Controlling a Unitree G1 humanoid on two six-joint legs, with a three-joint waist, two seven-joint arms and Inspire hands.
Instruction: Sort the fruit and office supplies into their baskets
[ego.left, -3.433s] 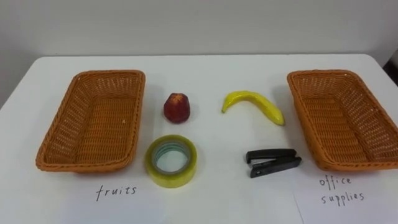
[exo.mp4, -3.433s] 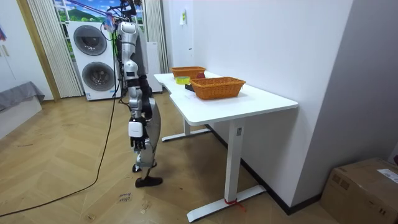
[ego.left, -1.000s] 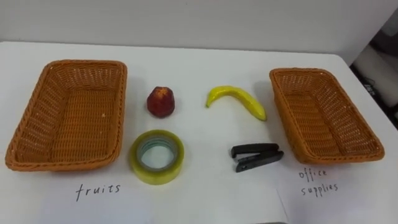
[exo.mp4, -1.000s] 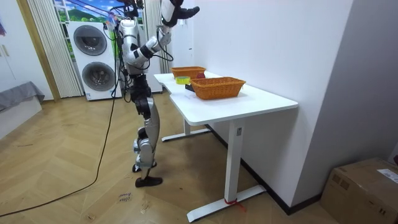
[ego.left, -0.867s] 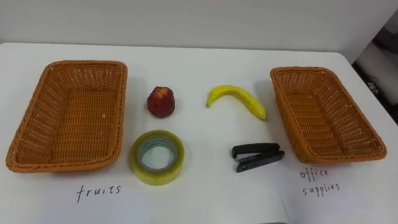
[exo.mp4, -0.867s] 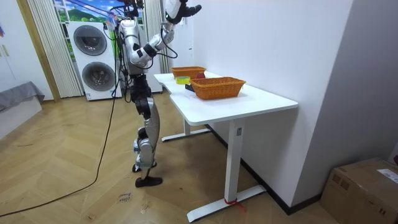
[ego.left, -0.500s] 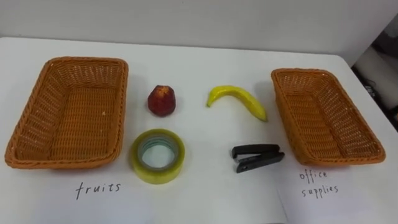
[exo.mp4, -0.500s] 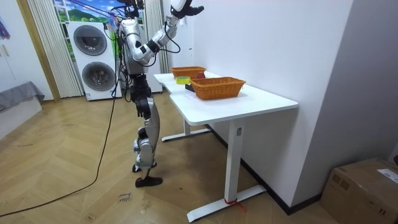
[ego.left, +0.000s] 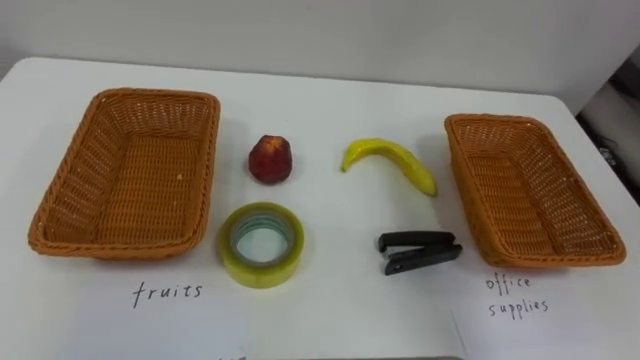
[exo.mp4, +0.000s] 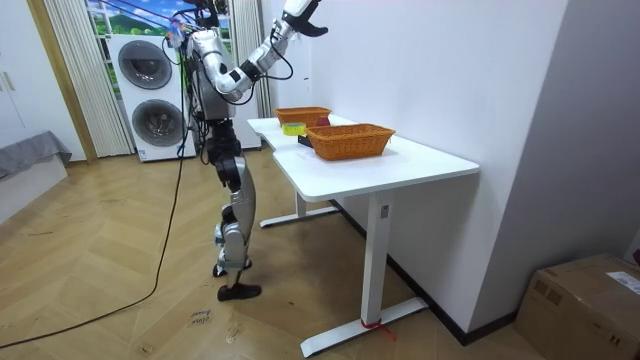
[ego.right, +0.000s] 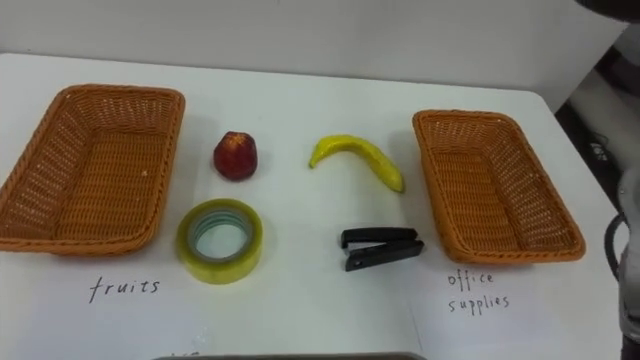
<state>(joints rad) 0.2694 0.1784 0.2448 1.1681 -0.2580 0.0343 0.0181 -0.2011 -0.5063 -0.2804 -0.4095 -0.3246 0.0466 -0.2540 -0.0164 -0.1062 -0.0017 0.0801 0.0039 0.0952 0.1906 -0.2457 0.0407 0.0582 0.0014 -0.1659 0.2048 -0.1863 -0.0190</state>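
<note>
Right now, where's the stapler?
Left eye view, right of centre: the black stapler lies in front of the banana, between the tape roll and the right basket.

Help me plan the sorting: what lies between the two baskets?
In the left eye view, between the fruits basket and the office supplies basket lie a red fruit, a banana, a roll of tape and a black stapler.
</note>
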